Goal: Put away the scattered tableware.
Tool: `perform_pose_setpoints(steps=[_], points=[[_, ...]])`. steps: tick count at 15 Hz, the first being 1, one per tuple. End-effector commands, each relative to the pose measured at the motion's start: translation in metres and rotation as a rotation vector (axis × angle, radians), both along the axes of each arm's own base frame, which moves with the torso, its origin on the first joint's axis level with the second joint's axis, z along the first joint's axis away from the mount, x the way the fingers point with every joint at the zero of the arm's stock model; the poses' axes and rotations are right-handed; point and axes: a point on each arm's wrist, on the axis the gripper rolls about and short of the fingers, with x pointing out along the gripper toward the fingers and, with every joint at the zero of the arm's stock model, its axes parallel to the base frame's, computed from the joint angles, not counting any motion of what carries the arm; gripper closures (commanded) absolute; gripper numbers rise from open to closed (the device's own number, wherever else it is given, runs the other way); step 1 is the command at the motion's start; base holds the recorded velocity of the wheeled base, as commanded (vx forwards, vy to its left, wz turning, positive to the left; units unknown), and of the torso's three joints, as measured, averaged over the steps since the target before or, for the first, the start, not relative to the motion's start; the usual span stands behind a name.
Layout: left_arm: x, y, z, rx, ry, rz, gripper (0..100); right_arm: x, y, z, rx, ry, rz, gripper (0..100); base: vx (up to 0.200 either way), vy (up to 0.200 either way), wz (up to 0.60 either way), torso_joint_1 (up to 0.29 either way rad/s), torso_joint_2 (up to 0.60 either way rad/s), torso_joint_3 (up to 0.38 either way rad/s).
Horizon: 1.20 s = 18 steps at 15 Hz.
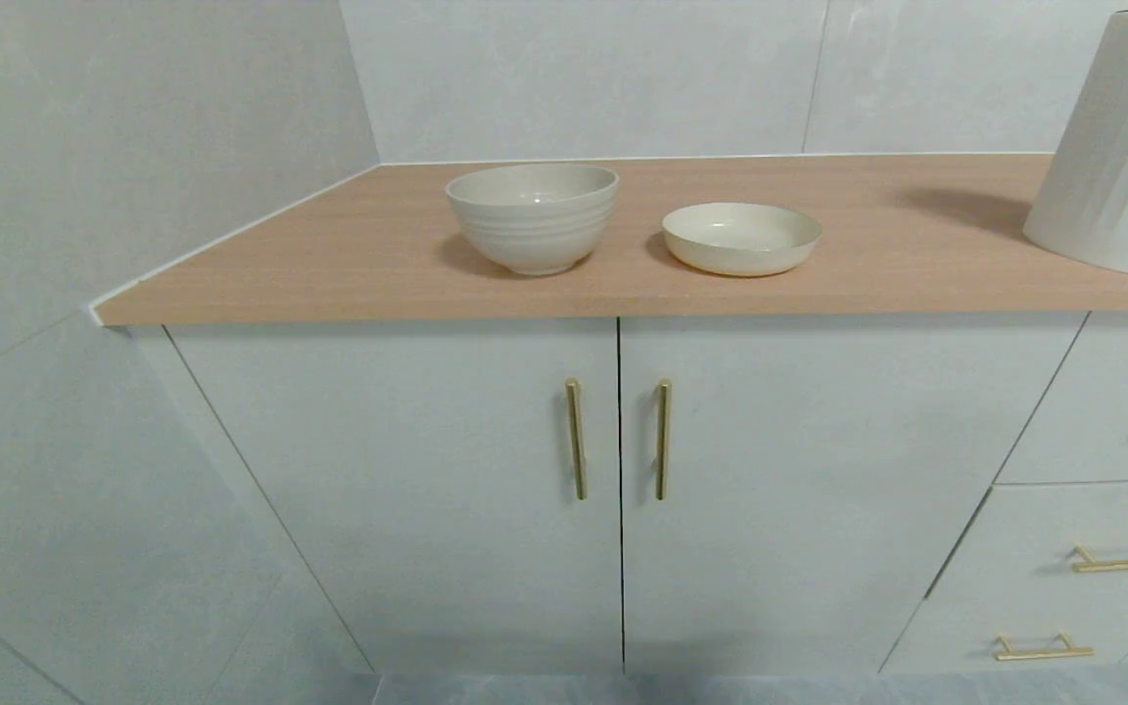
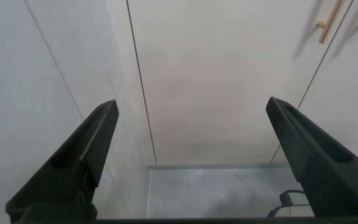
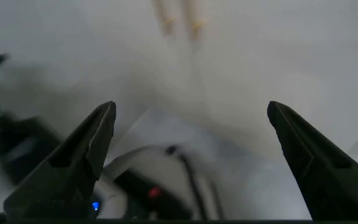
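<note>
A deep ribbed off-white bowl [image 1: 533, 215] stands on the wooden countertop [image 1: 329, 264], left of centre. Beside it on the right sits a shallow cream dish [image 1: 741, 237], a small gap apart. Below them are two white cabinet doors [image 1: 407, 490] with vertical gold handles [image 1: 576, 439]. My left gripper [image 2: 191, 118] hangs low in front of the cabinet's left door, open, with nothing between its fingers [image 2: 86, 155]. My right gripper [image 3: 191, 118] is also open and empty, down near the floor, with gold handles [image 3: 166, 22] far off.
A large white pleated lampshade [image 1: 1122, 147] stands at the counter's right end. Drawers with gold handles [image 1: 1127, 560] fill the cabinet's right side. A tiled wall [image 1: 84, 147] closes in on the left and meets the counter's left edge.
</note>
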Motion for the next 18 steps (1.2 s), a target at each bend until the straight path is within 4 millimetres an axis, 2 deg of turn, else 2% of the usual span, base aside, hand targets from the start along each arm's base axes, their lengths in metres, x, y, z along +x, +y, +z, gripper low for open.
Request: perform_pose_setpoints(steps=[1,4,5,6,8,10,13,14,16,18], points=[[0.0,0.0,0.0,0.001,0.0,0.0,0,0.067,0.029,0.028,-0.007,0.214,0.269,0,0.0,0.0,0.0,0.0,0.0,0.0],[0.0,0.0,0.0,0.001,0.0,0.0,0,0.108,0.059,0.03,0.002,0.222,0.37,0,0.0,0.0,0.0,0.0,0.0,0.0],[0.0,0.0,0.0,-0.001,0.0,0.0,0,0.133,0.078,0.028,0.029,0.228,0.395,0,0.0,0.0,0.0,0.0,0.0,0.0],[0.0,0.0,0.0,0.001,0.0,0.0,0,0.149,0.091,0.025,0.044,0.234,0.411,0,0.0,0.0,0.0,0.0,0.0,0.0],[0.0,0.0,0.0,-0.001,0.0,0.0,0,0.179,0.119,0.011,0.067,0.278,0.445,0,0.0,0.0,0.0,0.0,0.0,0.0],[0.0,0.0,0.0,-0.001,0.0,0.0,0,0.202,0.138,-0.003,0.128,0.272,0.451,0,0.0,0.0,0.0,0.0,0.0,0.0],[0.0,0.0,0.0,-0.001,0.0,0.0,0,0.228,0.161,-0.015,0.169,0.213,0.473,0,0.0,0.0,0.0,0.0,0.0,0.0],[0.0,0.0,0.0,-0.001,0.0,0.0,0,0.238,0.168,-0.025,0.167,0.217,0.471,0,0.0,0.0,0.0,0.0,0.0,0.0],[0.0,0.0,0.0,-0.001,0.0,0.0,0,0.244,0.175,-0.036,0.159,0.204,0.438,0,0.0,0.0,0.0,0.0,0.0,0.0],[0.0,0.0,0.0,0.001,0.0,0.0,0,0.246,0.179,-0.036,0.163,0.161,0.379,0,0.0,0.0,0.0,0.0,0.0,0.0]])
